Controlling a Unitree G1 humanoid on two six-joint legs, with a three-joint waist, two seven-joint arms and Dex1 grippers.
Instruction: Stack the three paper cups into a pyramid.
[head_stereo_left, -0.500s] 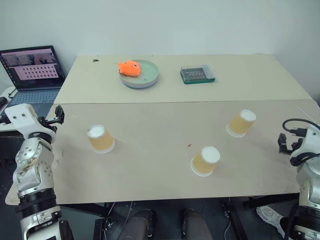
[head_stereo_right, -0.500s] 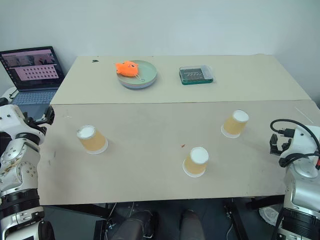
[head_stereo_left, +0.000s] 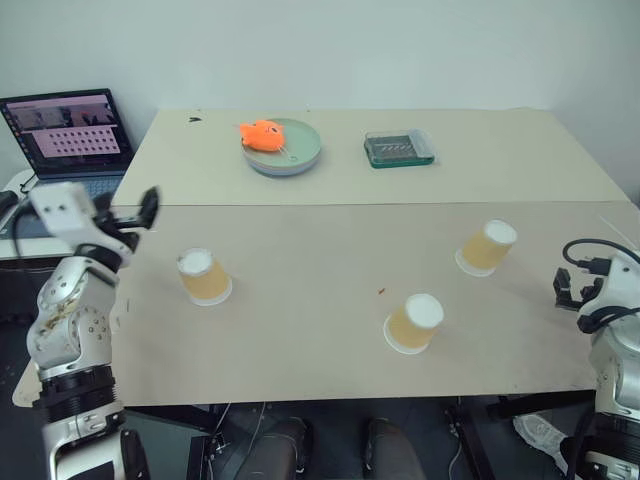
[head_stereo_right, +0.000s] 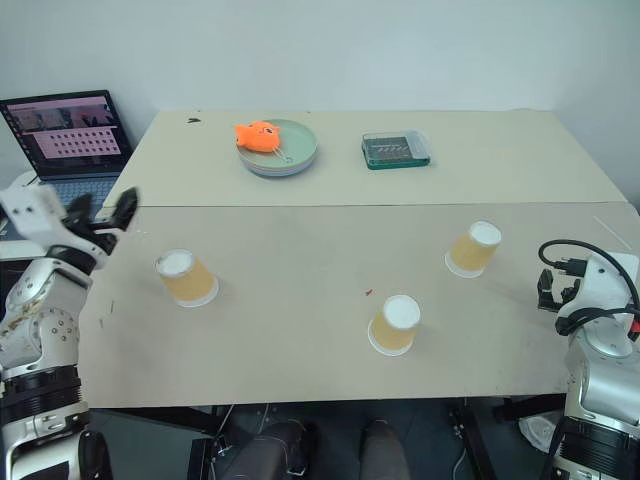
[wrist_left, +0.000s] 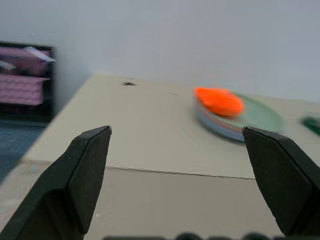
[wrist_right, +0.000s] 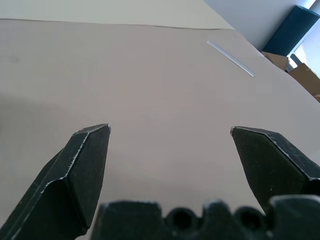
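Currently we see three paper cups upside down & well apart on the table: left cup, middle cup, right cup. L gripper and R gripper: jaws spread wide, holding nothing, both apart from cups.

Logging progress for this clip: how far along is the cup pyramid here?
Nothing is stacked yet. The three paper cups stand apart, upside down on the table: the left cup, the middle cup and the right cup. The left gripper and the right gripper are open and empty. Left to do: gather two as a base, then top it.
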